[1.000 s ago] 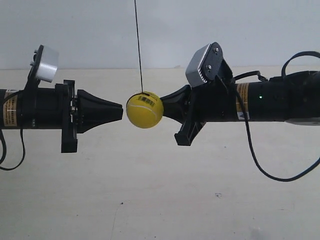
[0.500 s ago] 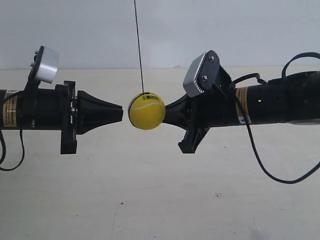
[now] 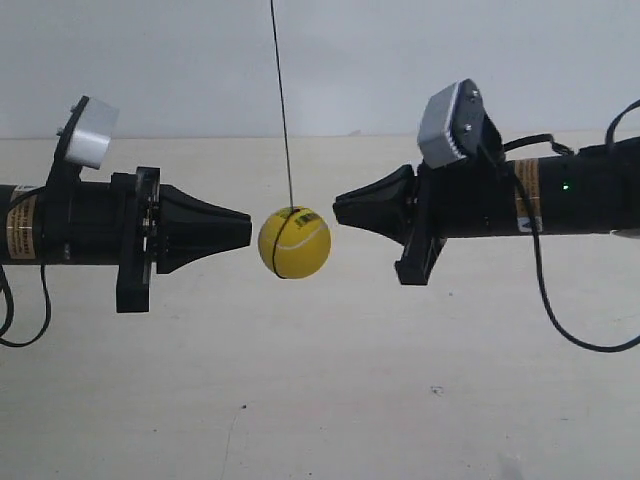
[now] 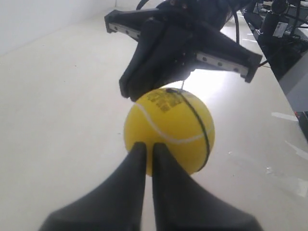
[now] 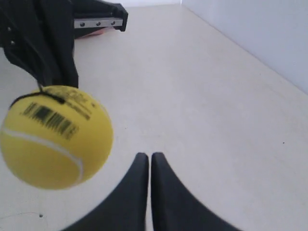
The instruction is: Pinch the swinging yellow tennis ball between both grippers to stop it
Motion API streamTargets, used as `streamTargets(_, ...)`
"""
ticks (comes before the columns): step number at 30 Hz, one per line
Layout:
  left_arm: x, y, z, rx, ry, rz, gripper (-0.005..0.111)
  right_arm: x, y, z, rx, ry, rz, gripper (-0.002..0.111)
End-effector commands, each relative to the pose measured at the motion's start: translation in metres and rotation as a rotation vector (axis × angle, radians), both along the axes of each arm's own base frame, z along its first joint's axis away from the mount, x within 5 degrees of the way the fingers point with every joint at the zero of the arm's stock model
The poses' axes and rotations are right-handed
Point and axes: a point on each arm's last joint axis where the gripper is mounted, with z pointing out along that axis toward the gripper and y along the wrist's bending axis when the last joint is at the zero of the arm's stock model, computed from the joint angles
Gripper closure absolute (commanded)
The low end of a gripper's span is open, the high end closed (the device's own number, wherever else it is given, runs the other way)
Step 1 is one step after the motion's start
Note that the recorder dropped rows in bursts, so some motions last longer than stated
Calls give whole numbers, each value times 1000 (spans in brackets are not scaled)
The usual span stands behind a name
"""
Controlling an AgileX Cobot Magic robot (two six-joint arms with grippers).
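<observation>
The yellow tennis ball (image 3: 294, 243) hangs on a thin dark string (image 3: 282, 100) between two black cone-shaped grippers. My left gripper (image 3: 248, 229), on the arm at the exterior view's left, is shut, and its tips sit just short of the ball. In the left wrist view the ball (image 4: 168, 130) fills the space right ahead of that gripper (image 4: 148, 146). My right gripper (image 3: 336, 209) is shut too and stands clear of the ball, slightly higher. In the right wrist view the ball (image 5: 55, 137), barcode sticker showing, lies off to one side of the gripper (image 5: 148, 156).
A pale tabletop (image 3: 320, 400) lies below, with a white wall (image 3: 400, 60) behind. A black cable (image 3: 560, 320) loops down from the arm at the exterior view's right. Dark equipment (image 4: 288, 43) stands past the table's edge in the left wrist view.
The right gripper, which was against the ball, has drawn back clear of it. The ball now hangs lower. The left gripper has crept slightly toward it.
</observation>
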Motion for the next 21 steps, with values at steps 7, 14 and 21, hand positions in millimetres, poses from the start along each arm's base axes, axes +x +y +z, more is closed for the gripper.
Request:
streamTargets(7,0,-2,1,-12,-14,-11,102,-4,-30,8,76,56,114,108)
streamTargets(14,0,-2,1,-13,-14,-9,102,-7,-20,9,90,49,134,108)
streamTargets(21,1,-2,2,-19,-17,1,102,-7,-6,11,104,24,112,108)
